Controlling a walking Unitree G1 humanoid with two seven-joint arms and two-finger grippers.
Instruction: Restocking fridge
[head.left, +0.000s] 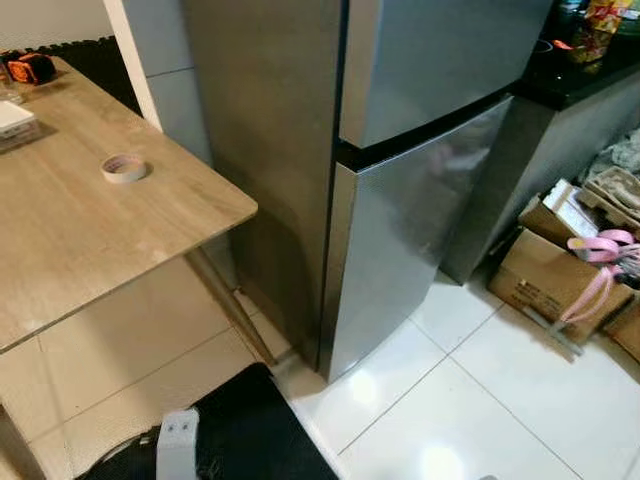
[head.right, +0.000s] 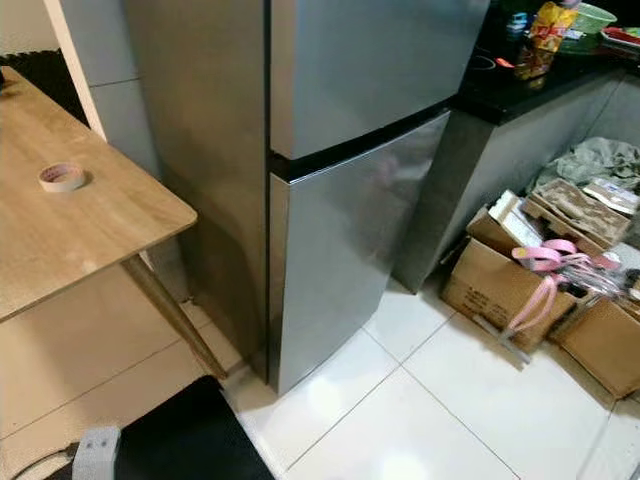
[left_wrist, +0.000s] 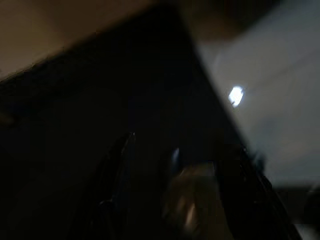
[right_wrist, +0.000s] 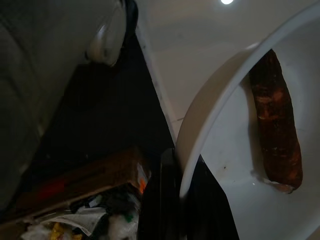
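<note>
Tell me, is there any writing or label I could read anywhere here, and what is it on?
None can be read.
Cardboard box by the fridge: small dark print on its side, too blurred to read.
Snack packets on the counter: coloured packaging, any lettering too small.
Carton in the right wrist view: an orange patch, no legible words.
Tape roll on the table: no print seen.

Right end effector (right_wrist: 181, 200) pinched on a white bowl's (right_wrist: 210, 105) rim; left end effector (left_wrist: 172, 195) low in shadow.

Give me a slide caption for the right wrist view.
Right claw gripping the rim of a white bowl that holds a dark reddish sausage, above the white tiled floor.
</note>
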